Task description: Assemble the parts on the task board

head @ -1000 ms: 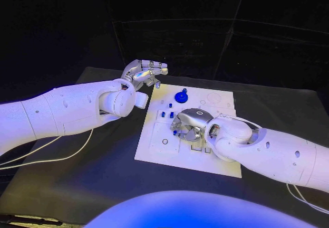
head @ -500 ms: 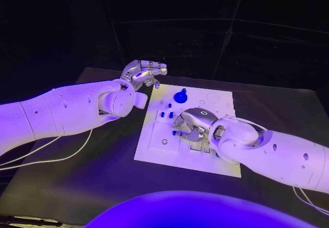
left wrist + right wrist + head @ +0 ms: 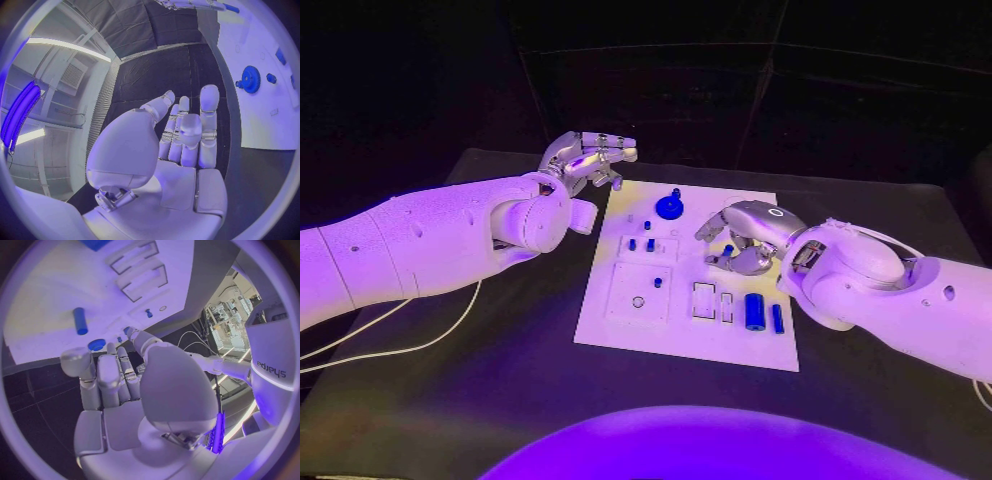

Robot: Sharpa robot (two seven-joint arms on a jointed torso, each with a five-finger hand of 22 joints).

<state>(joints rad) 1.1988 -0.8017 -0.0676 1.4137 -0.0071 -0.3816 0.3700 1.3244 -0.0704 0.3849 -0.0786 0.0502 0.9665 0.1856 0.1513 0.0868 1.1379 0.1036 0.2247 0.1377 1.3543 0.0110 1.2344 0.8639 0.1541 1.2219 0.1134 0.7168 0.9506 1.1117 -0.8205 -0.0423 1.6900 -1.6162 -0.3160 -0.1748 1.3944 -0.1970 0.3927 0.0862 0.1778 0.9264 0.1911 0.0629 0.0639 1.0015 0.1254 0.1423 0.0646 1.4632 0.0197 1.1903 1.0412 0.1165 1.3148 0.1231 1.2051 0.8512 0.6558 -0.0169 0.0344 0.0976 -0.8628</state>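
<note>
Board: the white task board [image 3: 620, 318] lies mid-table on the black table [image 3: 473, 380].
Parts: a blue gear [image 3: 671, 207] stands near the board's far edge; small blue pegs [image 3: 648, 244] stand just below it; two blue cylinders [image 3: 756, 311] lie near the board's near right corner.
Left hand: the left hand [image 3: 587, 157] hovers off the board's far left corner, fingers loosely apart, holding nothing.
Right hand: the right hand [image 3: 741, 240] hangs over the board's right part, fingers curled downward; whether it holds a part, I cannot tell.
Hidden: the board beneath the right hand.

The black table [image 3: 473, 390] has the white board [image 3: 625, 325] lying flat in its middle, and a thin white cable [image 3: 387, 345] at nine o'clock.
</note>
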